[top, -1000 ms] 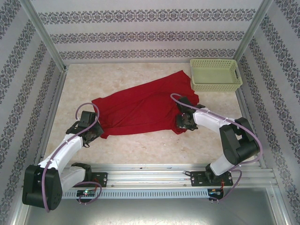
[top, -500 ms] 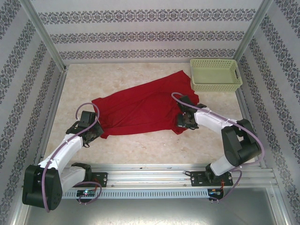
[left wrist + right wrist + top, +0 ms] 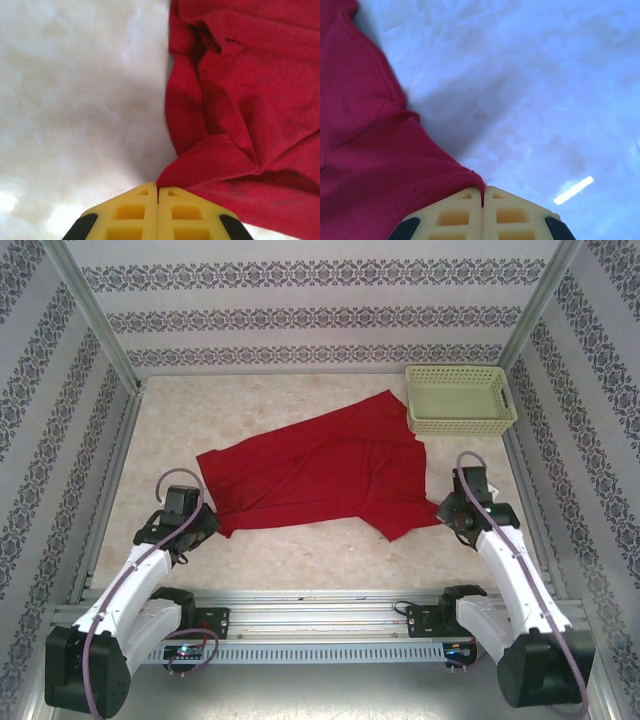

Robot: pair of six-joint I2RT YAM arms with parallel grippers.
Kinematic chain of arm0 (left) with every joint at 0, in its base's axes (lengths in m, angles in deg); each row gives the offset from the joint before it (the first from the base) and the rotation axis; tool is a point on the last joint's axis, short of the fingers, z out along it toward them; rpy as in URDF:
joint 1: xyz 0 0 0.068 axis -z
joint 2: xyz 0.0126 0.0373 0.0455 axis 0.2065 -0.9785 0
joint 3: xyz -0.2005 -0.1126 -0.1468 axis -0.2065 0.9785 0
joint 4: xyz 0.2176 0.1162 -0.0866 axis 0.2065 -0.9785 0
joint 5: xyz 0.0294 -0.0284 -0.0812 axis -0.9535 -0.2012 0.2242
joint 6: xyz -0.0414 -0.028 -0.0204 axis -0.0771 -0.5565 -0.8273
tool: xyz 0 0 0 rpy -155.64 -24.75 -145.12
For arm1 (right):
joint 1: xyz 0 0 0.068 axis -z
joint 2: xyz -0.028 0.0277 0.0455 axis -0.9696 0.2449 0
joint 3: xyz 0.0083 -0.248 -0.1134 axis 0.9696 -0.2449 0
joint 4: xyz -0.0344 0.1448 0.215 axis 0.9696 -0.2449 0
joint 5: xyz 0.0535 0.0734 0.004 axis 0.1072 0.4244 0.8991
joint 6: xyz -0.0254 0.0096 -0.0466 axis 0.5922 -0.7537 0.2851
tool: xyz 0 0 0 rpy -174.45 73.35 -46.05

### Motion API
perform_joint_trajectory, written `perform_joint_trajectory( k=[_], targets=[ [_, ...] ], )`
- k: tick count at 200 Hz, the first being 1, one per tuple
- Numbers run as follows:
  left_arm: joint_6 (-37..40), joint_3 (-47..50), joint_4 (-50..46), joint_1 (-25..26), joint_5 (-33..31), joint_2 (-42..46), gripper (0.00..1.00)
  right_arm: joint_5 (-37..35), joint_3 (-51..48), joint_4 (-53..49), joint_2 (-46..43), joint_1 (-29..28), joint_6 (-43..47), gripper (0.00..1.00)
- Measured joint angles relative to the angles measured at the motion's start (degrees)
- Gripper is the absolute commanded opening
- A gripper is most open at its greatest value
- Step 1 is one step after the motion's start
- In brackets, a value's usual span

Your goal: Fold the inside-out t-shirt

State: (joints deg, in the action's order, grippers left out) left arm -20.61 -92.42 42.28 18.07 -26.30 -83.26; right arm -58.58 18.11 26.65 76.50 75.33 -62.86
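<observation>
The inside-out t-shirt (image 3: 320,470) is plain bright red and lies spread and wrinkled across the middle of the table, stretched between both arms. My left gripper (image 3: 208,524) is at its near left corner. In the left wrist view the yellow fingers (image 3: 132,212) are pressed together, with a hemmed corner of the t-shirt (image 3: 240,110) pinched at my left gripper's (image 3: 159,189) tip. My right gripper (image 3: 442,510) is at the near right corner. There its tip (image 3: 483,190) is shut on the edge of the t-shirt (image 3: 365,150).
A pale green lattice basket (image 3: 460,400) stands at the back right, with the shirt's far corner touching its left side. Patterned walls and metal frame posts enclose the pale marbled table (image 3: 300,550). Bare table lies in front of the shirt and at the back left.
My right arm has swung from over the shirt's right part out to the right and shut on the cloth, drawing that corner outward. The left gripper has stayed nearly in place.
</observation>
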Motion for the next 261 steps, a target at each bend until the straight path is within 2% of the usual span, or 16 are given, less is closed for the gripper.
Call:
perform_joint_trajectory(
  k=[34, 59, 105, 127, 156, 193, 211, 241, 261],
  targets=[
    [-1.51, 2.36, -4.66, 0.52, 4.0, 2.45, 0.01, 3.63, -2.12, 0.04, -2.1, 6.56, -1.53, 0.0],
    [-1.57, 3.32, -7.56, 3.17, 6.01, 3.17, 0.13, 7.23, -3.52, 1.86, 0.79, 9.49, -2.27, 0.0],
    [-3.61, 3.17, -11.74, 11.96, 5.62, 6.01, 0.39, 9.55, -3.78, 5.09, 3.17, 9.77, -2.45, 0.0],
    [-5.01, 2.78, -13.77, 15.06, 4.02, 8.63, 0.45, 9.84, -3.78, 5.92, 3.32, 9.77, -2.45, 0.0],
    [-6.34, 2.69, -14.05, 17.81, 2.38, 6.62, 0.42, 10.21, -3.78, 6.67, 3.41, 9.77, -2.45, 0.0],
    [-7.3, 2.71, -11.02, 18.18, 0.04, 2.08, 0.32, 10.25, -3.78, 7.1, 3.41, 9.77, -2.43, 0.0],
    [-7.41, 2.73, -9.05, 18.18, -1.4, -0.24, 0.24, 10.23, -3.78, 7.1, 3.41, 9.84, -2.4, 0.0],
    [-7.02, 2.93, -6.73, 18.18, -2.71, -1.46, 0.0, 10.84, -3.74, 7.1, 3.41, 12.04, -2.27, 0.0],
    [-6.54, 2.54, -7.82, 18.18, -3.02, 0.02, 0.0, 11.54, -3.13, 6.93, 3.58, 13.38, -2.23, 0.0]
  ],
)
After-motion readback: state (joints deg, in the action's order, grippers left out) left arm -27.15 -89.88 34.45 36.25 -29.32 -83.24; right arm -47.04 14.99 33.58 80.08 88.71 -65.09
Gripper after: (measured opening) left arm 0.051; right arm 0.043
